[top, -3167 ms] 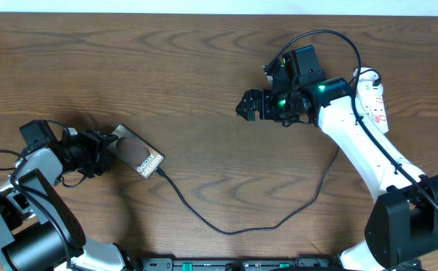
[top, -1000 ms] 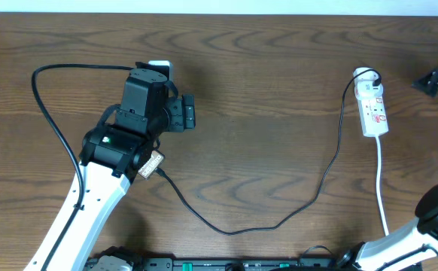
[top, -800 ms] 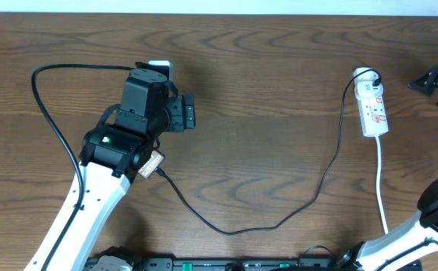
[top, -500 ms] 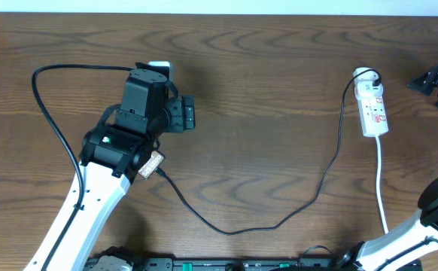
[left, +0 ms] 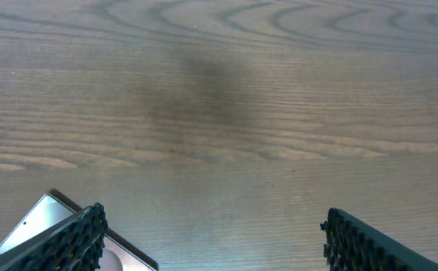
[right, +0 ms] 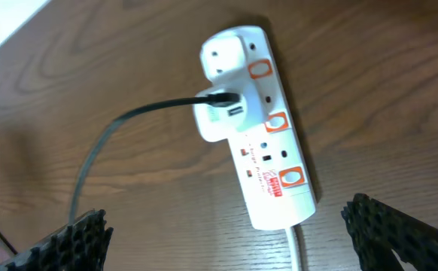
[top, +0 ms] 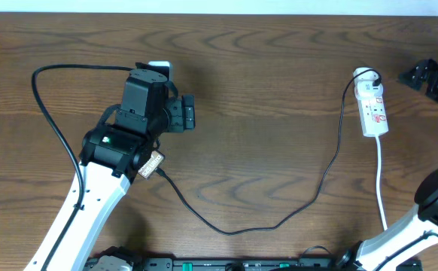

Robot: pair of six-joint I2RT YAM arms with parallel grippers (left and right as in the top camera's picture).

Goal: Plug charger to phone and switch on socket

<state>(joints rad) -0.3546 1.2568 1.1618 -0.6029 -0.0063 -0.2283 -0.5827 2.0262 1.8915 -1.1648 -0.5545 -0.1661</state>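
Looking down on a wooden desk (top: 264, 45) from overhead. Over on the left, hanging above the phone (top: 152, 163) with the left claw (left: 213, 218) spread wide, nothing between the fingers (left: 76, 242). Only catching one corner of that phone from above, white lettering peeking out beneath the left arm (top: 91, 188). Spotting a pale, glossy corner at the lower left of the left wrist view too, just under the left finger. Probably the same phone, though hard to be sure from so small a sliver. Plain wood grain ahead of that claw.

Following the charger (top: 279, 223) now: starting at the white plug (top: 364, 75) on the top end of the socket (top: 372, 105), dropping down the desk, sweeping left in a long low curve, climbing back up to the phone's exposed corner. Meeting the phone's edge with the small black tip, but cannot tell from here whether seated in the port.

Across to the right: sitting close to the desk's right edge with the right claw (top: 418, 75), near the socket, not touching. Opened wide as well, gripping nothing, going by the right wrist view. Looking straight at the white strip there, black cable running into the white plug, three red-outlined squares (right: 277, 120) along one side, white cord (top: 381, 181) trailing off the lower end.
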